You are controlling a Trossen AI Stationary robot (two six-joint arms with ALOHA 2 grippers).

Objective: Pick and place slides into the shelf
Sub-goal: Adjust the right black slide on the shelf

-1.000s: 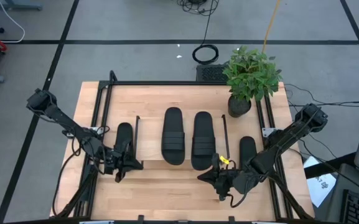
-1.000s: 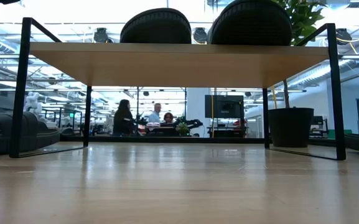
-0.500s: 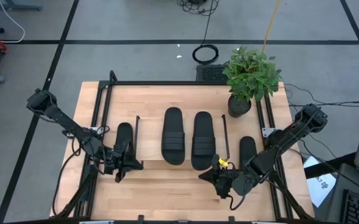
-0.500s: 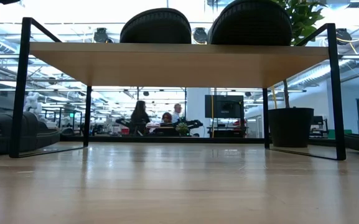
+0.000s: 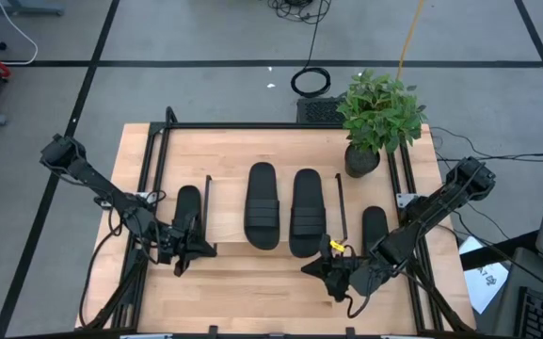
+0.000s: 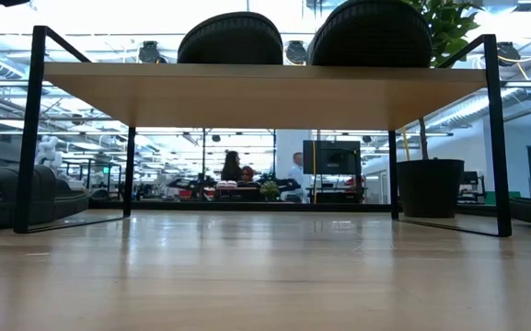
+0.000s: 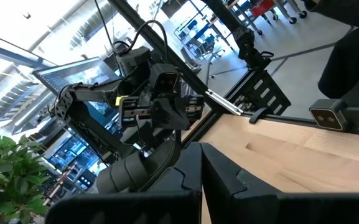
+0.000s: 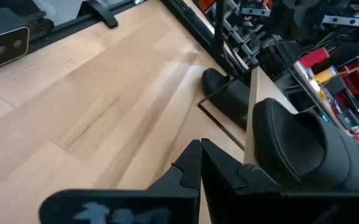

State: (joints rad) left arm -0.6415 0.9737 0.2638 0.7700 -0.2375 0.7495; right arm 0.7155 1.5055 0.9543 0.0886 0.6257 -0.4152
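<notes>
Two black slides (image 5: 262, 205) (image 5: 307, 212) lie side by side on the shelf (image 6: 265, 92), soles down on its wooden top board. A third slide (image 5: 187, 209) lies on the table left of the shelf, and another (image 5: 375, 226) lies to its right. My left gripper (image 5: 209, 250) is shut and hovers level near the left slide's near end. My right gripper (image 5: 306, 267) is shut and hovers in front of the shelf's near right corner. The right wrist view shows one shelf slide (image 8: 297, 149) close ahead of the shut fingers.
A potted plant (image 5: 375, 118) stands at the table's far right, behind the shelf. Black rails (image 5: 153, 188) run along the table's sides. Bare wood lies under the shelf (image 6: 265, 267) and along the near edge. People move in the room beyond the table.
My right gripper has rolled a little about its own line while staying in place. The slides and the shelf have not moved.
</notes>
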